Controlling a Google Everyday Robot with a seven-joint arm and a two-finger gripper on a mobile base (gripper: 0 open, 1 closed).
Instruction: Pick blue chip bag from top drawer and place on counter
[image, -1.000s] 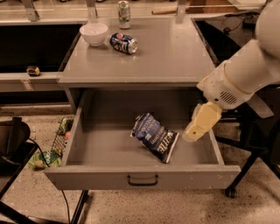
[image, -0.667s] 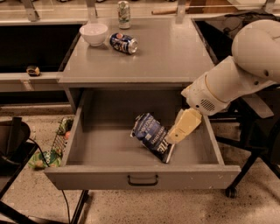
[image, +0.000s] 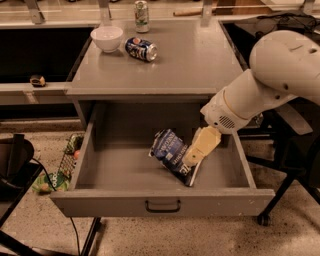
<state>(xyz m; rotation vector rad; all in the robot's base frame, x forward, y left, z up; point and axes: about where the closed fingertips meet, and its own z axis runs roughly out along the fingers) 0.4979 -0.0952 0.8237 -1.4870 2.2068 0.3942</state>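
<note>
A speckled floor and dark shelving frame a grey cabinet whose counter (image: 200, 65) carries a white bowl (image: 107, 37), a blue soda can (image: 141, 49) lying on its side and an upright can (image: 142, 15) at the back edge.

In the one camera view, the top drawer (image: 120, 167) stands pulled fully out. The blue chip bag (image: 169, 149) lies tilted on the drawer floor, right of centre and clear of the walls. The white arm (image: 270, 75) reaches in from the right, and the gripper (image: 192, 158) points down and left, its tip at the bag's right edge. Whether it is parted or closed, or already grasping the foil, cannot be told from this angle.

The likely risk is a shallow catch. The gripper meets only the bag's edge, and crinkled foil could slip free on the lift, or the bag could slide left across the smooth drawer floor instead of being pinched. A bag hanging from one corner could also snag under the counter's front lip on the way up.

One second ago the gripper hung well to the right of the bag, apart from it. At 0.7 s ago it had swung near. Now it has come further left and lower, onto the bag's edge. The bag itself appears unmoved.
</note>
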